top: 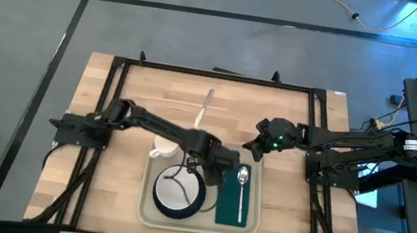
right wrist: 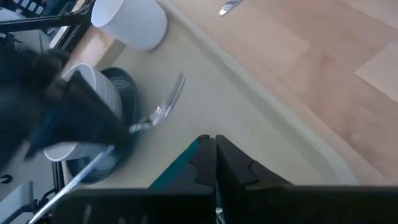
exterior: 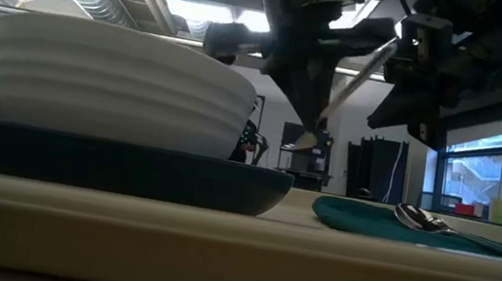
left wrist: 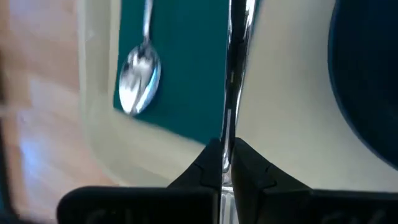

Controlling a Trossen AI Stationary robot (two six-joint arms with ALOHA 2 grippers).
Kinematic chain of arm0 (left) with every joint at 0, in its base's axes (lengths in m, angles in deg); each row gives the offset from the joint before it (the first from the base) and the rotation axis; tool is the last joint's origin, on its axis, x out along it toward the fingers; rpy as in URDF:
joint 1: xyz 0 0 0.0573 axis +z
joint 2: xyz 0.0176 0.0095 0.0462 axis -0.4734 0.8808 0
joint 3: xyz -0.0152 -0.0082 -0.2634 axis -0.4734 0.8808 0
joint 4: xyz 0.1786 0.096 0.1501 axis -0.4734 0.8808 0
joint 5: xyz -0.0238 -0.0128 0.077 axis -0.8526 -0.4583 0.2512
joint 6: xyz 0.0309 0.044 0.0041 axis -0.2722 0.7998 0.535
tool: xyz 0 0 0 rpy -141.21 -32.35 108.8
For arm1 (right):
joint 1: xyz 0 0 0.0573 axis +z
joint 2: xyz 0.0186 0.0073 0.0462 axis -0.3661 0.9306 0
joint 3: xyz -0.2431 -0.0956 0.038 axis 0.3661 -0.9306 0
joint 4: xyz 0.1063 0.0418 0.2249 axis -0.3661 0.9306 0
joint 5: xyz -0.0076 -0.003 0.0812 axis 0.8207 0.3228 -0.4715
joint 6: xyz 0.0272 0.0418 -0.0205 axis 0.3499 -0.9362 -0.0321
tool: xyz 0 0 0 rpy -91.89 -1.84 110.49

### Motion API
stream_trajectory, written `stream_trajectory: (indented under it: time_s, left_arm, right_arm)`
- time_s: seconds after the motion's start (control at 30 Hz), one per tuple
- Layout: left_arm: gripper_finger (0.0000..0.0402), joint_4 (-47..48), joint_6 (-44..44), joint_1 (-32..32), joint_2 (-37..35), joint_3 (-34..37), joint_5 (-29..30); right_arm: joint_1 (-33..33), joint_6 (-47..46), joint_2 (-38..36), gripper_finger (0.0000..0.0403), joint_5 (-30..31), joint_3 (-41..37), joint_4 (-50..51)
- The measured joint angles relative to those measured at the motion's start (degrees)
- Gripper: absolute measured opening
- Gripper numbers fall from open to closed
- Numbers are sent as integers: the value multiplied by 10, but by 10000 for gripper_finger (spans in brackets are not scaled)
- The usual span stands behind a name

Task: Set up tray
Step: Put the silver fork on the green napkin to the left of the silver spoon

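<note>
The pale beige tray (top: 148, 206) lies at the table's near edge. On it stand a dark plate (top: 194, 206) with a white bowl (top: 175, 193) and a dark green napkin (top: 229, 211) bearing a spoon (top: 242, 188). A white cup (top: 163, 149) stands at the tray's far left corner, and a knife (top: 204, 109) lies on the bare table beyond. My left gripper (top: 222, 166) hovers over the tray between plate and napkin, shut on a fork (right wrist: 163, 107). My right gripper (top: 257, 148) is shut and empty above the tray's far right corner. My left gripper pinches the fork's handle (left wrist: 229, 134) between its two fingers (left wrist: 252, 165). The handle runs on forward along the fingers. The fork is lifted clear of the tray and hangs tilted in the low view (exterior: 350, 81), its tines (right wrist: 177, 84) away from the gripper.
Bare wood stretches left and right of the tray and across the table's far half around the knife. A black frame (top: 214, 74) runs round the table. Both arms crowd the tray's far edge close together.
</note>
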Motion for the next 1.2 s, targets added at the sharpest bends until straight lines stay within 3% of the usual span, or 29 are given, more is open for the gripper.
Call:
stream_trajectory:
  time_s: [0.17,0.4,0.57,1.07,1.2]
  left_arm:
    - [8,-2,47,-27,33,-21,55]
    - [8,-24,118,-45,44,-31,63]
    - [8,-78,71,-43,44,-31,64]
    - [8,-104,-10,-43,66,-35,18]
    - [8,-103,-9,-46,73,-34,30]
  right_arm:
    - [0,1,0,3,1,0,1]
    - [0,-2,0,3,2,0,0]
    - [0,-6,0,3,2,0,0]
    - [0,-15,0,3,3,0,0]
    - [0,-15,0,3,3,0,0]
